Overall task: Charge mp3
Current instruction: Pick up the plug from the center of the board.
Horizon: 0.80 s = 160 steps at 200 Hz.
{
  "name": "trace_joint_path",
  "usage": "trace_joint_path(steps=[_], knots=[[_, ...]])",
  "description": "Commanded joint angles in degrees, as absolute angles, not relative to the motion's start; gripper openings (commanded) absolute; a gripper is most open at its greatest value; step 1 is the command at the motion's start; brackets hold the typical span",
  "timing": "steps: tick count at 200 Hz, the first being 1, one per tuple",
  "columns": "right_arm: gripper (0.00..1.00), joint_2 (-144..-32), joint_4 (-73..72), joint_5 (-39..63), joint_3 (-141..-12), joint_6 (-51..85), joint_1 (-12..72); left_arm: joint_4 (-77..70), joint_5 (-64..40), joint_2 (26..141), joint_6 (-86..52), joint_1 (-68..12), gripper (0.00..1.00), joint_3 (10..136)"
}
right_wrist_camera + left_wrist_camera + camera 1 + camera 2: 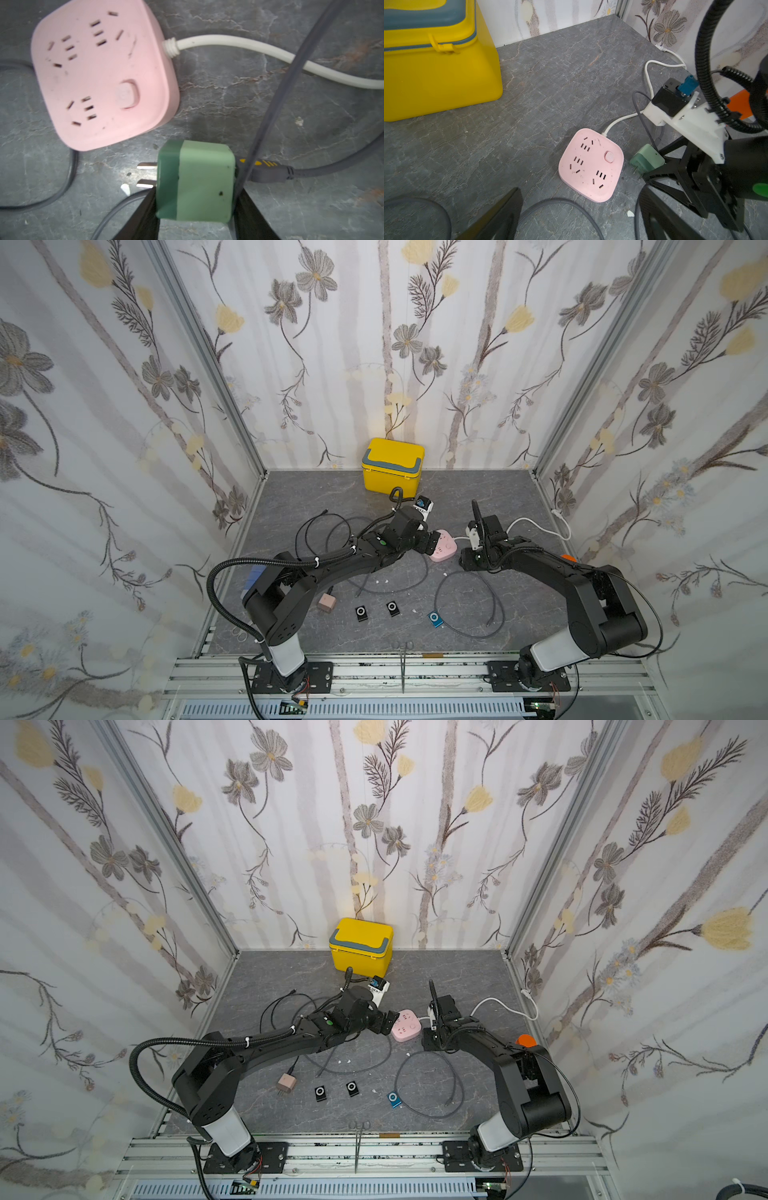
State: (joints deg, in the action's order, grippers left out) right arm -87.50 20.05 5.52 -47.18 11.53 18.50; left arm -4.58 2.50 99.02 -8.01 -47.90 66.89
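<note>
Two black mp3 players [361,612] [392,608] and a blue one [435,619] lie on the grey tabletop near the front, apart from both grippers. In the right wrist view, my right gripper [195,207] is shut on a green charger plug [197,180]. The plug is just above the table, beside the pink power strip [104,72], its two prongs pointing sideways. A grey cable [268,173] is plugged into its back. My left gripper [577,218] stands open and empty by the strip's [444,545] other side, over a grey cable loop [560,204].
A yellow lidded box [392,466] stands at the back wall. The strip's white cord [536,524] runs to the right wall. Grey cable loops [469,605] lie right of the players. A pinkish charger [327,603] sits front left, and forceps [403,664] lie on the front rail.
</note>
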Motion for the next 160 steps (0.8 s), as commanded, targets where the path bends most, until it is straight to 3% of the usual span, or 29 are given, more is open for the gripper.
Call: trace_joint_path(steps=[1,74,121,160], knots=[[0.52,-87.3,19.2,9.1,-46.8,8.3,18.8,-3.4,2.0,98.7,-9.2,-47.7,0.91,66.6],[0.60,-89.4,19.0,10.4,-47.6,7.9,19.6,-1.1,-2.9,98.9,-10.4,-46.3,0.91,65.6],[0.64,-83.2,19.1,9.0,-47.2,12.0,19.2,-1.1,-8.2,98.7,0.1,-46.5,0.90,63.2],[0.64,-77.8,17.8,9.2,-47.4,16.4,15.3,-0.2,-6.7,102.5,11.5,-48.6,0.90,65.2]])
